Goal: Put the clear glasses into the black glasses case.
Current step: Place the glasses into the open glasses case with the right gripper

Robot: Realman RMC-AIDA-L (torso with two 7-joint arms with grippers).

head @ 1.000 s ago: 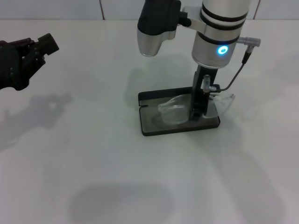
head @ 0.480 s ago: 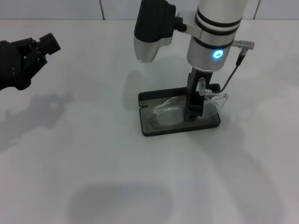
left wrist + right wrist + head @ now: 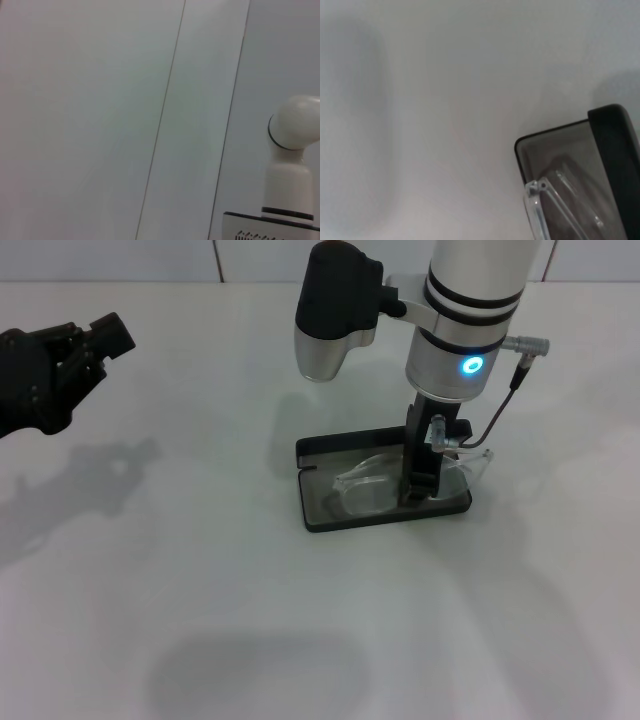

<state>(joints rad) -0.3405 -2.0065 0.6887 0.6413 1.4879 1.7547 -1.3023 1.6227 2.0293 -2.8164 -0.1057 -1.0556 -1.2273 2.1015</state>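
Right gripper [image 3: 419, 483] is down inside the open black glasses case [image 3: 330, 516], fingers slightly open at the clear glasses [image 3: 362, 483]. Case sits open on the white table [image 3: 200, 590], nearer the far edge than the near one, lid side toward the far edge. Glasses lie lengthwise in the tray; lens end is inside, the other end sticks out just past the case's right edge. Right wrist view shows one clear arm [image 3: 555, 210] over the grey lining. Left gripper [image 3: 85, 350] hangs near the table's left edge, well apart from the case, fingers nearly shut, holding nothing.
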